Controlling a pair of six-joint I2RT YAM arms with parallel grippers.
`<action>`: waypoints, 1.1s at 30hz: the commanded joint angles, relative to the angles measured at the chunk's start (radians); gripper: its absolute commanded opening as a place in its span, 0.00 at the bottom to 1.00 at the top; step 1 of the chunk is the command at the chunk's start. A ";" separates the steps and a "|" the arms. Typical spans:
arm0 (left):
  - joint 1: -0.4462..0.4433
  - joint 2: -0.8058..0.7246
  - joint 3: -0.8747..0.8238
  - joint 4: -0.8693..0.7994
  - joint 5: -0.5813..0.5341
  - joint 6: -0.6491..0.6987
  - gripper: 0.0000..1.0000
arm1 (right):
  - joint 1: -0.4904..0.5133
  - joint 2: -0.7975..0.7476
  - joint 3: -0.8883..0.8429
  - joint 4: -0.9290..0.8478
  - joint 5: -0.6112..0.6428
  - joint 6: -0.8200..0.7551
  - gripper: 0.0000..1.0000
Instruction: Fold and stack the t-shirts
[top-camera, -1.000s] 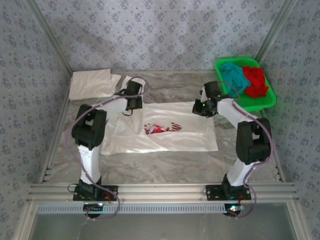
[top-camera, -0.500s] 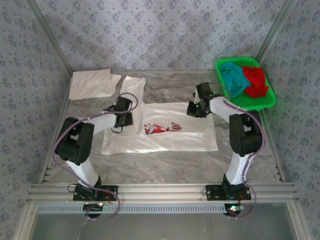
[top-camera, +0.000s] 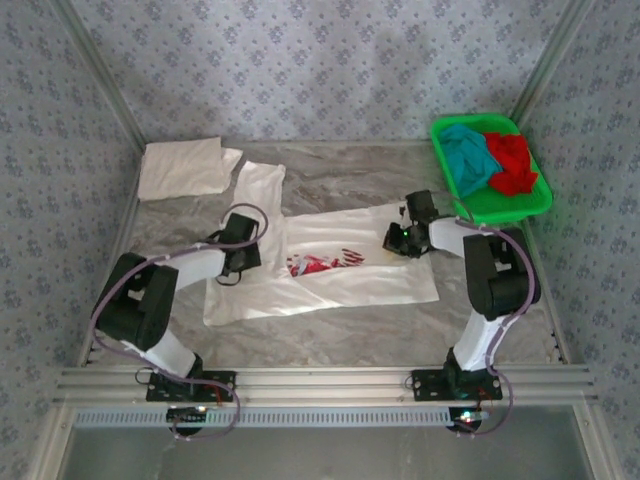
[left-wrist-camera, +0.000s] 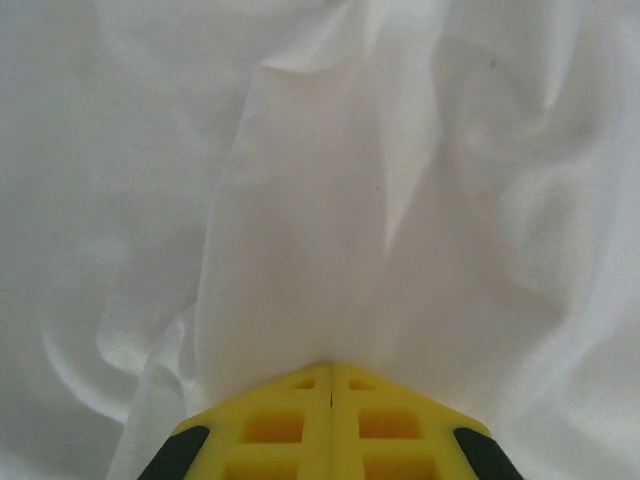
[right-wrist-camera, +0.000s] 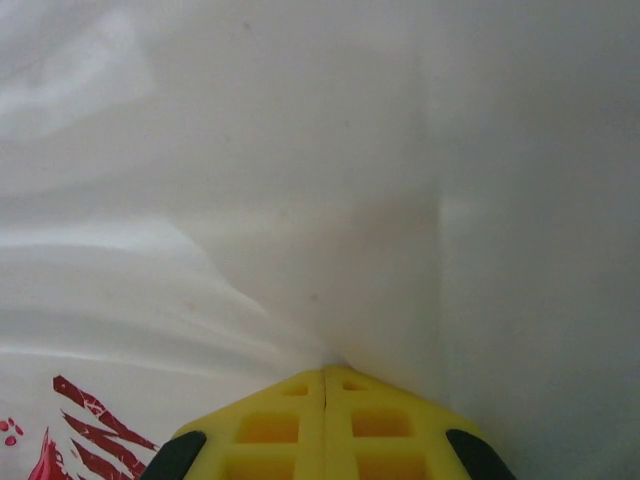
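I kept the left gripper (left-wrist-camera: 331, 368) and the right gripper (right-wrist-camera: 325, 372) each pinched together on the printed shirt (top-camera: 350, 285), at its left side and far right edge, to fold it evenly. It lay spread mid-table (top-camera: 340, 180).

1. In the left wrist view, the bottom edge cuts off the left gripper (left-wrist-camera: 331, 368). The bit of printed tee (left-wrist-camera: 300, 250) caught between its closed fingers (left-wrist-camera: 275, 425) is hidden.
2. In the right wrist view, the right gripper (right-wrist-camera: 325, 372) is cut off the same way. The red print (right-wrist-camera: 85, 425) runs out at the lower left corner.
3. From above, a fold covers part of the print, and its lettering is too small to read.
4. From above, both grippers' fingertips are too small and dark to make out.
5. In the basket (top-camera: 520, 205), the teal tee (top-camera: 468, 155) and red tee (top-camera: 512, 160) lie bunched, each hiding part of the other.
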 joint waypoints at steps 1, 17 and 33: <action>-0.032 -0.042 -0.081 -0.138 0.023 -0.070 0.04 | -0.019 -0.030 -0.145 -0.048 0.020 0.069 0.00; 0.176 0.283 0.775 -0.295 0.173 0.305 0.55 | -0.033 -0.114 0.222 -0.166 0.058 -0.003 0.22; 0.242 0.987 1.750 -0.639 0.339 0.451 0.63 | -0.092 -0.066 0.374 -0.151 -0.083 -0.108 0.33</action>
